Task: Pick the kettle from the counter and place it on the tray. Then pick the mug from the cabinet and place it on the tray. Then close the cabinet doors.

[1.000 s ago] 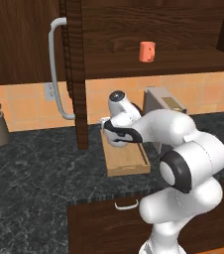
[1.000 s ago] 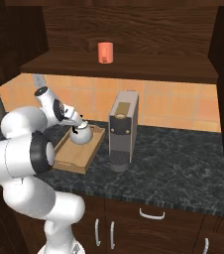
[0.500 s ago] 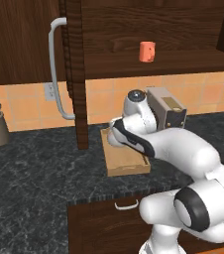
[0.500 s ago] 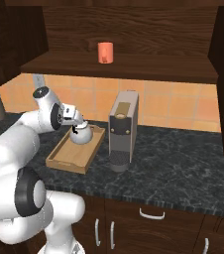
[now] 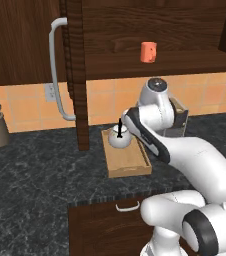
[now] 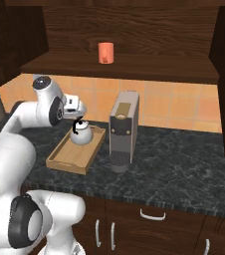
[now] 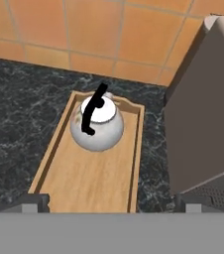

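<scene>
- Left base view: set behind the white arm on its left, looking forward and down over the dark speckled stone counter (image 5: 35, 170); the arm rises from the lower right.
- Right base view: set behind the arm on its right, facing the same way, from a similar distance; the arm rises from the lower left.
- Hand view: set on the hand, looking steeply down from close above.
- Shared by all three: the light wooden rectangular tray (image 5: 130, 160) (image 6: 72, 155) (image 7: 91, 178), the squat silver-white kettle with black handle (image 5: 119, 137) (image 6: 80, 134) (image 7: 96, 125), and the boxy grey coffee machine (image 5: 177, 117) (image 6: 123, 130) (image 7: 203, 109).
- Shared by the base views: the small orange-red mug (image 5: 148, 52) (image 6: 105, 52) on the dark wood cabinet shelf (image 5: 185, 64) (image 6: 149, 67).
</scene>
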Robot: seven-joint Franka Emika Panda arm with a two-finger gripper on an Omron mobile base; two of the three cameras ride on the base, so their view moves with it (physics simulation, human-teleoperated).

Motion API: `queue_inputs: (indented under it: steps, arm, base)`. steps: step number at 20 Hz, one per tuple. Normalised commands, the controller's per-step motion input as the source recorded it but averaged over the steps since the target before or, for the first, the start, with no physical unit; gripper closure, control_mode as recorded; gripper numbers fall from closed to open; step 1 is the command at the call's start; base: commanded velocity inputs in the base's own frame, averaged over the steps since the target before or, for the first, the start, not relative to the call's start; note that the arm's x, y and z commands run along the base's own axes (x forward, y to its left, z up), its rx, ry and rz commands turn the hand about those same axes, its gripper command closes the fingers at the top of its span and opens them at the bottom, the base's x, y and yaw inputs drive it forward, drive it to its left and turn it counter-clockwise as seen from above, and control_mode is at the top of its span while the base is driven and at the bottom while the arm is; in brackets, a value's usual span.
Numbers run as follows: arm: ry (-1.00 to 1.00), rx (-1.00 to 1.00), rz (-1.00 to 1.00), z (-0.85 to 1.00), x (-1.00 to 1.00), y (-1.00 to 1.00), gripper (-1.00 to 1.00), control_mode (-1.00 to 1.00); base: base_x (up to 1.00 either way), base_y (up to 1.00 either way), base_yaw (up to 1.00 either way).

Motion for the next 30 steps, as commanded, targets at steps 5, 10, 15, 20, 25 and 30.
queue_inputs:
  steps: [5,10,15,20,25,30]
  arm:
    - [-0.01,0.00,0.00,0.72,-0.04,-0.15,-1.00,-1.00]
    - [-0.01,0.01,-0.05,0.73,0.00,-0.13,-1.00,-1.00]
    - [-0.28,0.10,0.00,0.63,0.02,-0.19,-1.00,-1.00]
    - [-0.28,0.08,0.00,0.59,0.08,-0.21,-1.00,-1.00]
    - [-0.05,0.04,-0.04,0.49,0.17,-0.26,-1.00,-1.00]
    - [0.00,0.03,-0.04,0.47,0.26,-0.23,-1.00,-1.00]
  base:
    - [0.00,0.00,0.00]
    - [0.00,0.00,0.00]
    - [0.00,0.00,0.00]
    - [0.00,0.00,0.00]
    - [0.00,0.00,0.00]
    - [0.00,0.00,0.00]
